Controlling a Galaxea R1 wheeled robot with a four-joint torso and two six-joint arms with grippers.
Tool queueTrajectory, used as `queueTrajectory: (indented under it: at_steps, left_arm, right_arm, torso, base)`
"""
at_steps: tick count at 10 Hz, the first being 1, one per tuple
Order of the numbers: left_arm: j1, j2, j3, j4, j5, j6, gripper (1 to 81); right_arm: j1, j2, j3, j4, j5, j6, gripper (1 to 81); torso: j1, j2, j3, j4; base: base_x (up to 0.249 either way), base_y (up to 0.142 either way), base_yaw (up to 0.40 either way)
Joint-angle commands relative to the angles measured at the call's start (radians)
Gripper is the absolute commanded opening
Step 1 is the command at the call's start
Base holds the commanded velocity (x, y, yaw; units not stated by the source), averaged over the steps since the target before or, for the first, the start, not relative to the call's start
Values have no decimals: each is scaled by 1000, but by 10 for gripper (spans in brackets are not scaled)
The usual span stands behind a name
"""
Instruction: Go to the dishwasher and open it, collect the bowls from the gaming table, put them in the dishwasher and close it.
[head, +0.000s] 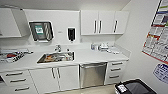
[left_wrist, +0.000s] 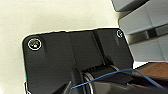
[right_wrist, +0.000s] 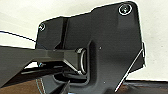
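One dishwasher (head: 92, 74) (shut) — one sink (head: 56, 57)

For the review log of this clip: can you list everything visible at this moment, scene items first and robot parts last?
dishwasher: one, steel-grey front with a bar handle, door shut, under the counter right of the sink.
sink: one, steel, set in the white counter, things inside too blurred to name.
tap: one, metallic, behind the sink.
wall cupboards: white doors with dark vertical handles, above the counter.
drawers: white, right of the dishwasher; more at the left.
dispenser: one, black, on the wall.
poster: one, multicoloured, right wall.
bin: one, black, lower right.
robot wrist plate: dark, in both wrist views.
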Motion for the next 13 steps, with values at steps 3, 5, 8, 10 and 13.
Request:
queueTrajectory:
  at_steps: [3, 5, 8, 10, 13]
  left_arm:
    - [-51, -12, 14, 10, 54, 4, 811]
    - [-51, -12, 12, 10, 54, 4, 811]
    - [-51, -14, 12, 10, 52, 4, 811]
    - [-51, -14, 14, 10, 52, 4, 811]
    - [-51, -14, 12, 10, 52, 4, 811]
  right_arm:
    - [43, -18, 4, 7, -50, -3, 811]
    - [42, -20, 4, 7, -50, -1, 811]
    - [40, -18, 4, 7, -48, -3, 811]
    - [40, -20, 4, 8, -48, -3, 811]
    - [42, -20, 4, 7, -50, -3, 811]
  torso:
    - [0, 0, 0, 0]
    - [0, 0, 0, 0]
    - [1, 1, 0, 0]
    - [-2, 0, 0, 0]
    - [-2, 0, 0, 0]
  base:
    - [149, 0, 0]
    - [149, 0, 0]
    - [149, 68, 0]
    - [148, 78, 0]
    - [149, 78, 0]
